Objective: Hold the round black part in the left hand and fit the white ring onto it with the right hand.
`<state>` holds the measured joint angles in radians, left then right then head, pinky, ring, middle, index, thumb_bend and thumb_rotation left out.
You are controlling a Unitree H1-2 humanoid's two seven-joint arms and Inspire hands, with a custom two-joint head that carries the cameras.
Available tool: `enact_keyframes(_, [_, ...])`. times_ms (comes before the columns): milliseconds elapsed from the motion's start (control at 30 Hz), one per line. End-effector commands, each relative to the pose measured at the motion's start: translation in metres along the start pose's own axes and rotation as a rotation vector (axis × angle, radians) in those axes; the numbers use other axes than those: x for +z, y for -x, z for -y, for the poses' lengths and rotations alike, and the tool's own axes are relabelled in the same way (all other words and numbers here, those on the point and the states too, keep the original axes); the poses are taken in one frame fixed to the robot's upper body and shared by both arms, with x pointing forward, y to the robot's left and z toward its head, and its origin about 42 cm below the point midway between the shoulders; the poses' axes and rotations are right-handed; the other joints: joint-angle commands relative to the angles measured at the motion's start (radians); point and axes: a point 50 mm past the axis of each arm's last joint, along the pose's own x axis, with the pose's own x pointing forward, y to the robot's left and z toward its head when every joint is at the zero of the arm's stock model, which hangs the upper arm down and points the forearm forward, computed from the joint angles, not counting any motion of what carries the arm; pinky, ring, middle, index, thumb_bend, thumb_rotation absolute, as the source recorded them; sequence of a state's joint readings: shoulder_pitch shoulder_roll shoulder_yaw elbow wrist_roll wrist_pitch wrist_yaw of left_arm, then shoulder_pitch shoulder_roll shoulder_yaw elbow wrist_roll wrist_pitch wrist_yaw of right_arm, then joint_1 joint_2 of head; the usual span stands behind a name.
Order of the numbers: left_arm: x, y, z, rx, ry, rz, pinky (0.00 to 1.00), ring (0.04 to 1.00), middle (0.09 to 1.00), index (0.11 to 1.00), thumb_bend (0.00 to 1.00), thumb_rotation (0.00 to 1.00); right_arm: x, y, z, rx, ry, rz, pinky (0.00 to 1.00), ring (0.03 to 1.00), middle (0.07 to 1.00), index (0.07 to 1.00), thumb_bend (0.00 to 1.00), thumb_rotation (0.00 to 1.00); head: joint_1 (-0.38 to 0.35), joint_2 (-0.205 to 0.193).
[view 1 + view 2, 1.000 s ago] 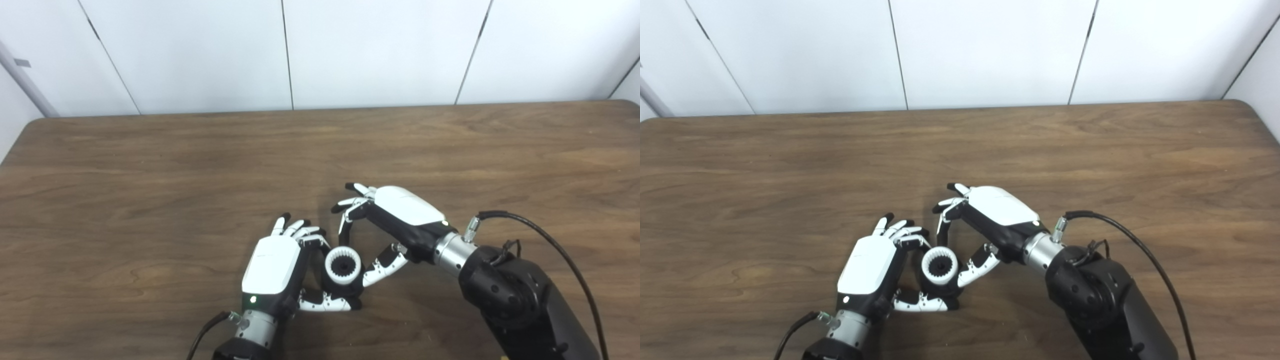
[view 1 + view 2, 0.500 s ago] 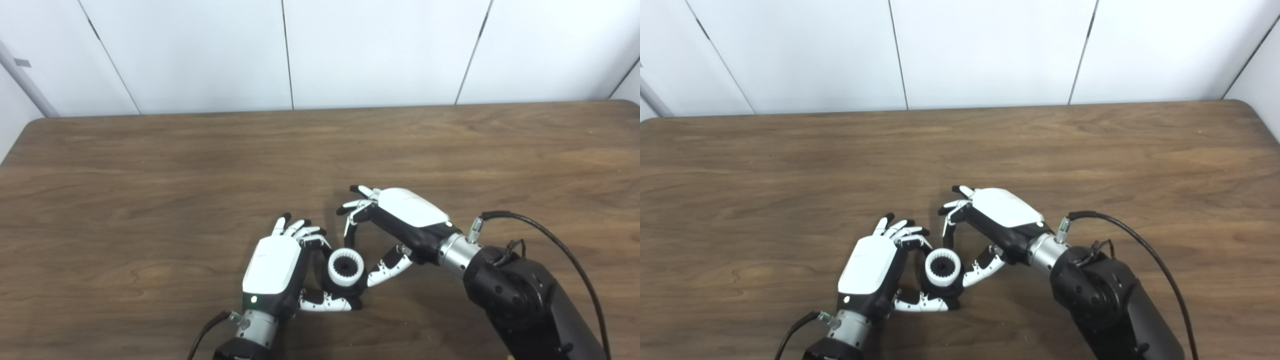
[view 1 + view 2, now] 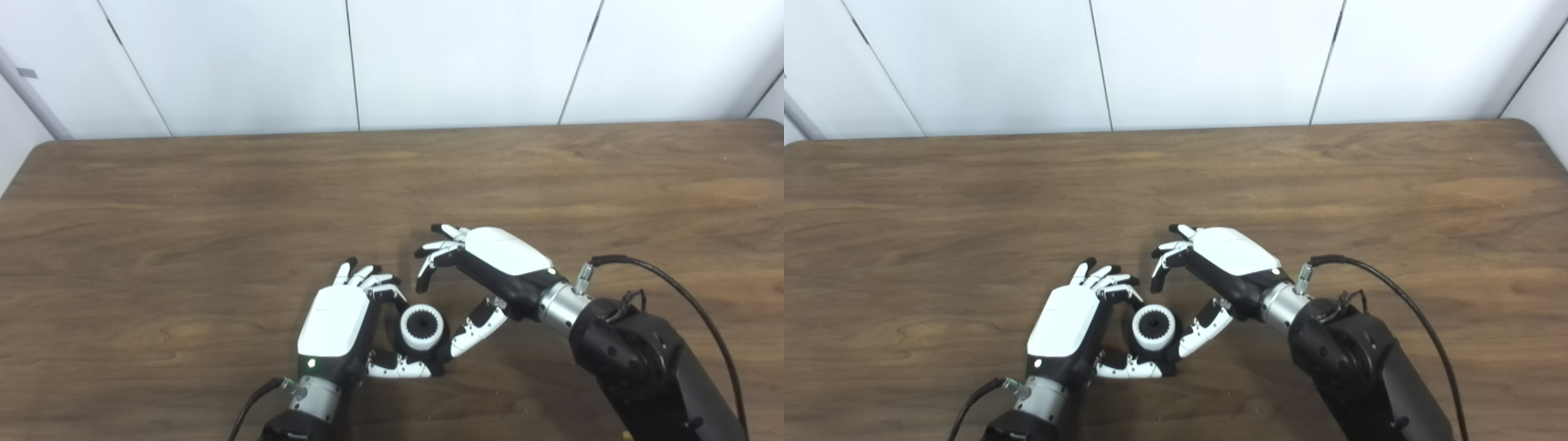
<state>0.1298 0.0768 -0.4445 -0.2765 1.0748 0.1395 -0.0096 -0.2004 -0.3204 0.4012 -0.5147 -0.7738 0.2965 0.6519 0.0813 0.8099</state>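
The round black part [image 3: 442,338] stands low on the table, held between the fingers and thumb of my left hand [image 3: 340,320]. The white ring [image 3: 421,327], with a toothed inner edge, sits on top of the black part; it also shows in the right eye view [image 3: 1153,327]. My right hand [image 3: 493,264] is just right of and behind the part. Its fingers curl in the air above the table, apart from the ring, and hold nothing. Its thumb reaches toward the part's right side; I cannot tell whether it touches.
The brown wooden table [image 3: 184,202] spreads wide on all sides of the hands. A black cable [image 3: 667,285] loops over my right forearm. White wall panels stand behind the table's far edge.
My right hand's fingers have lifted off the ring and drawn slightly back to the right. The ring sits a little lower on the black part. The left hand has kept its hold.
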Motion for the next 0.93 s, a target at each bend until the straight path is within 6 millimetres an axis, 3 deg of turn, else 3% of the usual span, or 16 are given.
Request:
enact_keyframes(0, [0.003,-0.002,-0.003,0.007,-0.018,0.021,1.00,0.887,0.785,0.484,0.52,0.05,0.007,0.000,0.015,-0.049,0.049,0.040,1.00,1.000,0.890,0.661,1.00,0.31,0.001,0.000])
enact_keyframes(833, [-0.004,-0.002,-0.006,-0.007,-0.038,-0.002,1.00,0.885,0.795,0.495,0.52,0.08,-0.017,0.020,0.041,-0.101,0.045,-0.074,1.00,1.000,0.937,0.744,1.00,0.36,-0.017,-0.007])
enact_keyframes(900, [-0.004,-0.003,-0.006,-0.011,-0.043,-0.002,1.00,0.887,0.818,0.653,0.74,0.23,-0.019,0.021,0.041,-0.105,0.045,-0.077,1.00,1.000,0.937,0.740,1.00,0.36,-0.019,-0.008])
